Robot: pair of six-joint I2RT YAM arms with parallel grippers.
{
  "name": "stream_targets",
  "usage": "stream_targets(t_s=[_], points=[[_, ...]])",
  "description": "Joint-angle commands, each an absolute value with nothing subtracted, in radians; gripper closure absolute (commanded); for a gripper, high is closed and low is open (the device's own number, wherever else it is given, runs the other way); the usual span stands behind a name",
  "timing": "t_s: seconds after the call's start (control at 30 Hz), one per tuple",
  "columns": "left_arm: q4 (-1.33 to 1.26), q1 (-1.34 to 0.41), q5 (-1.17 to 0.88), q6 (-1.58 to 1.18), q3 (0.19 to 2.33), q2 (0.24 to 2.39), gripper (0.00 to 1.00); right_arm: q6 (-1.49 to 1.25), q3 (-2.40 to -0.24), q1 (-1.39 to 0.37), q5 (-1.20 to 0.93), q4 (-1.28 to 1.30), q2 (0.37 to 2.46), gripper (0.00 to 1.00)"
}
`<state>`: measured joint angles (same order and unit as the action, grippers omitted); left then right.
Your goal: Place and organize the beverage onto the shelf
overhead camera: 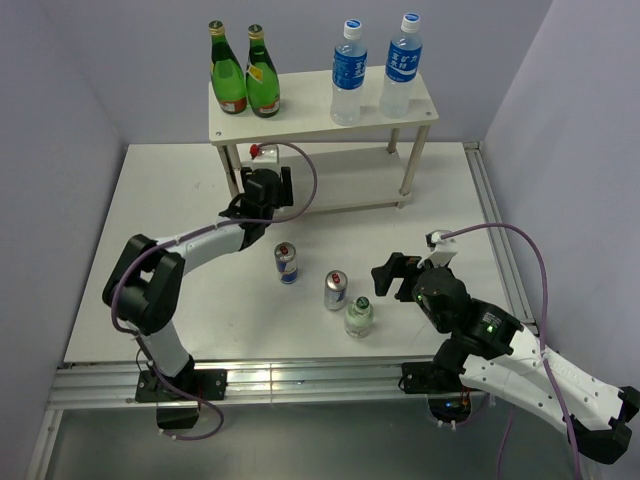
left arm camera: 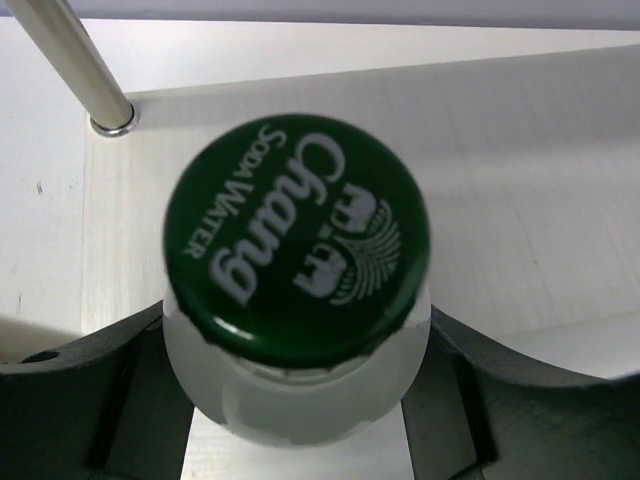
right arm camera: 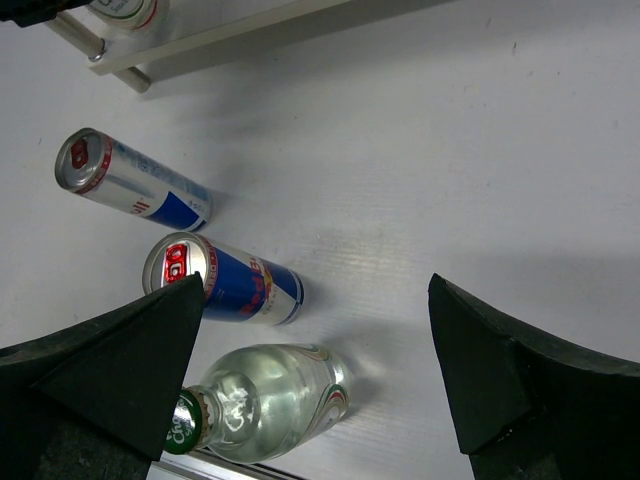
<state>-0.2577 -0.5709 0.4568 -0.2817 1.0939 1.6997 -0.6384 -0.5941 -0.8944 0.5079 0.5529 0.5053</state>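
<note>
Left tool point(left arm camera: 300, 410) is clamped on a small green-capped bottle point(left arm camera: 295, 235), upright with its long axis vertical, over the lower board of the shelf point(left arm camera: 520, 180). The front post point(left arm camera: 70, 60) is at its 10 o'clock, and I cannot tell whether the base touches the board, so the coming move looks like a straight lowering and release. Right tool point(overhead camera: 395, 272) is spread wide and empty above the worktop point(overhead camera: 180, 220); the second small bottle point(overhead camera: 358, 317) stands at its 7 o'clock, the near can point(overhead camera: 336, 290) toward 9 and the far can point(overhead camera: 286, 263) beyond, and the right arm is the closer one for that bottle.
</note>
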Motion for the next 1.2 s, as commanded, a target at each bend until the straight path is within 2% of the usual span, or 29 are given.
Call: stream_targets(t_s=[0.0, 0.47, 0.5, 0.67, 0.7, 0.8, 1.0, 1.03, 1.07, 1.17], points=[[-0.471, -0.548, 0.459, -0.261, 1.213, 1.712, 1.0, -0.643, -0.584, -0.907, 0.529, 0.522, 0.503, 0.0], [-0.466, -0.497, 0.462, -0.282, 1.29, 1.836, 1.0, -0.644, -0.583, -0.908, 0.535, 0.522, 0.499, 0.0], [-0.454, -0.497, 0.471, -0.284, 1.295, 1.839, 0.98, -0.646, -0.583, -0.908, 0.535, 0.522, 0.499, 0.0], [-0.453, -0.495, 0.489, -0.282, 1.295, 1.847, 0.64, -0.647, -0.58, -0.91, 0.538, 0.523, 0.495, 0.0], [-0.454, -0.495, 0.489, -0.282, 1.292, 1.847, 0.52, -0.649, -0.581, -0.91, 0.537, 0.523, 0.494, 0.0], [-0.449, -0.495, 0.488, -0.284, 1.289, 1.847, 0.35, -0.65, -0.581, -0.911, 0.538, 0.525, 0.491, 0.0], [-0.437, -0.497, 0.482, -0.291, 1.269, 1.824, 0.23, -0.652, -0.58, -0.913, 0.541, 0.525, 0.488, 0.0], [-0.436, -0.495, 0.477, -0.293, 1.261, 1.813, 0.12, -0.653, -0.578, -0.913, 0.545, 0.525, 0.485, 0.0], [-0.434, -0.495, 0.479, -0.291, 1.258, 1.81, 0.06, -0.653, -0.578, -0.914, 0.545, 0.525, 0.486, 0.0], [-0.425, -0.497, 0.466, -0.293, 1.247, 1.79, 0.01, -0.653, -0.578, -0.913, 0.549, 0.525, 0.485, 0.0]])
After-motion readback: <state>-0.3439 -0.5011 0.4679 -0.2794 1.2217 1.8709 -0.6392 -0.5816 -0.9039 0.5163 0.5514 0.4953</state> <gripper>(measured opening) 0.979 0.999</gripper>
